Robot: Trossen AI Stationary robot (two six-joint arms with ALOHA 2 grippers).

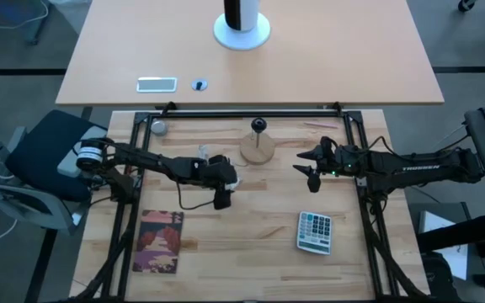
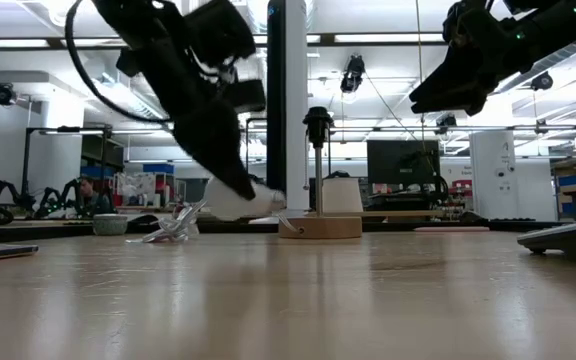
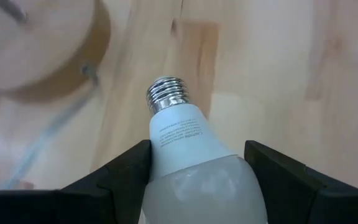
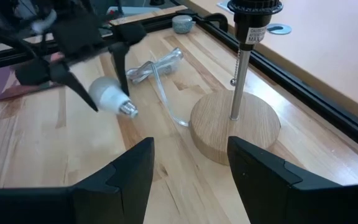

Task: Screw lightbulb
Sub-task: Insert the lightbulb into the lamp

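**Left hand holds a lightbulb near the lamp stand**

A workshop room with ceiling lights lies behind a pale wooden desk point(image 1: 251, 244). On the desk stands a lamp stand point(image 1: 258, 148): a round wooden base with a thin metal rod and a black socket on top, facing upward to receive a bulb.

The left hand point(image 1: 228, 179) grips the lightbulb point(image 3: 191, 162) by its frosted glass end, one finger on each side. The silvery screw base point(image 3: 165, 94) sticks out free beyond the fingers, probably so it can go into the socket. The bulb is lifted just off the desk, near the wooden base but lower than the socket and tilted, so it would need raising and turning downward.

The right hand point(image 1: 310, 172) hovers on the other side of the stand with its fingers half open and empty, perhaps ready to steady the stand.

A bundled clear cord point(image 4: 157, 65) lies beside the base.
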